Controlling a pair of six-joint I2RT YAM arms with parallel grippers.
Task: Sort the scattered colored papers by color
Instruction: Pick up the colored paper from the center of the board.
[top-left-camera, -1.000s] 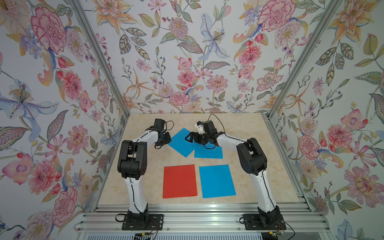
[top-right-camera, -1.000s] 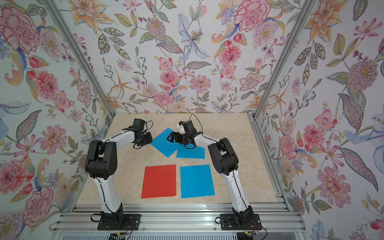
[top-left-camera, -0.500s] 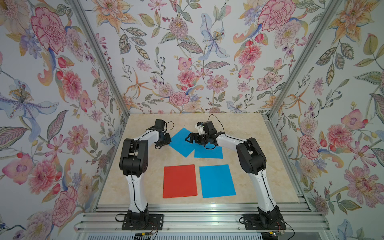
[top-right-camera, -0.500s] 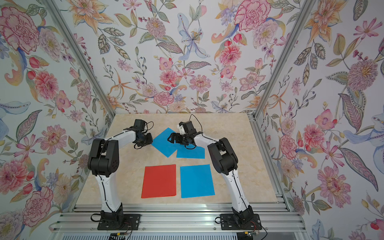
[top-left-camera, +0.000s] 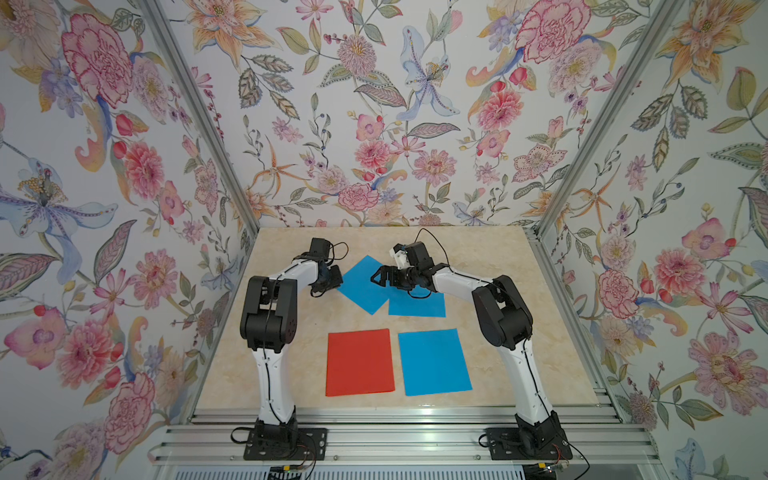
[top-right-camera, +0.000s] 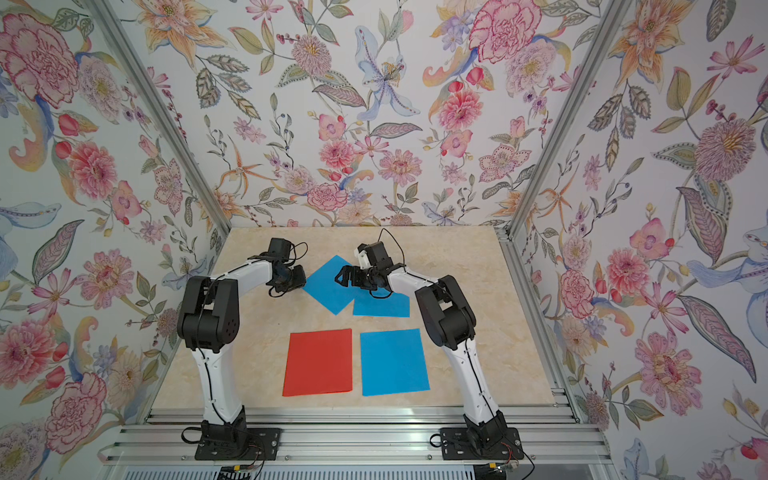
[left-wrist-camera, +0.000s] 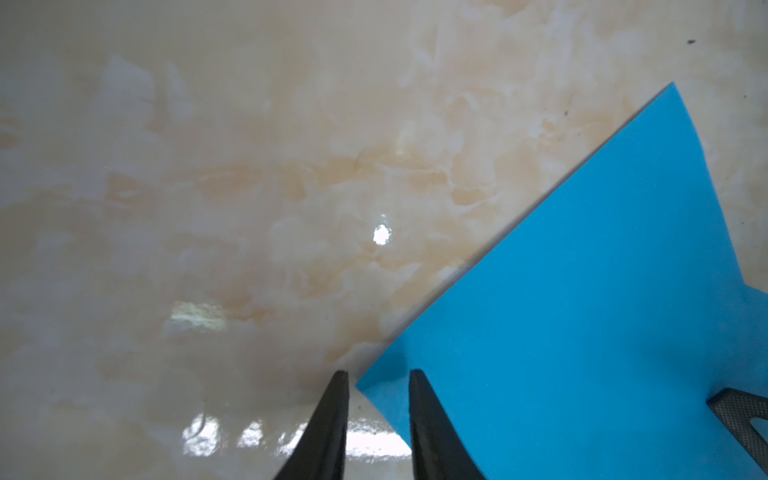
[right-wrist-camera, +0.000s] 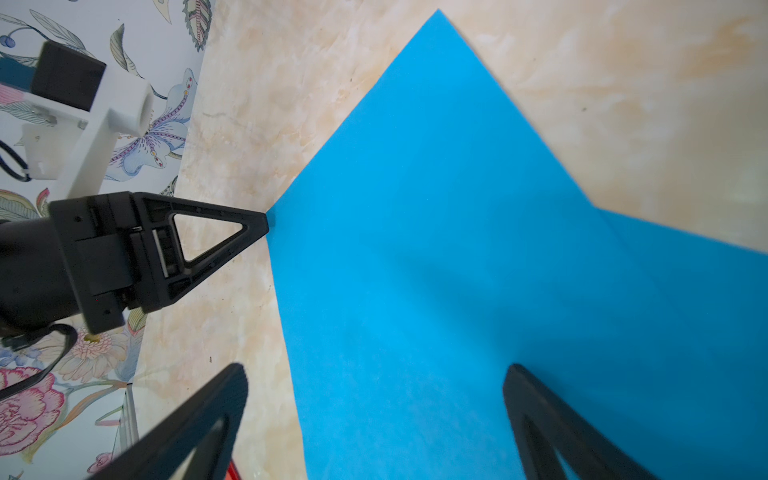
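Left wrist view: the left gripper (left-wrist-camera: 376, 379) has its jaws narrowly apart, with the corner of a tilted blue paper (left-wrist-camera: 582, 311) lying between the tips. The right gripper (right-wrist-camera: 376, 368) hangs wide open over the same sheet. In both top views this sheet overlaps a second blue paper (top-left-camera: 417, 306) at mid-table. A red paper (top-left-camera: 359, 362) and a third blue paper (top-left-camera: 434, 361) lie side by side nearer the arm bases on the marble table (top-left-camera: 498, 257).
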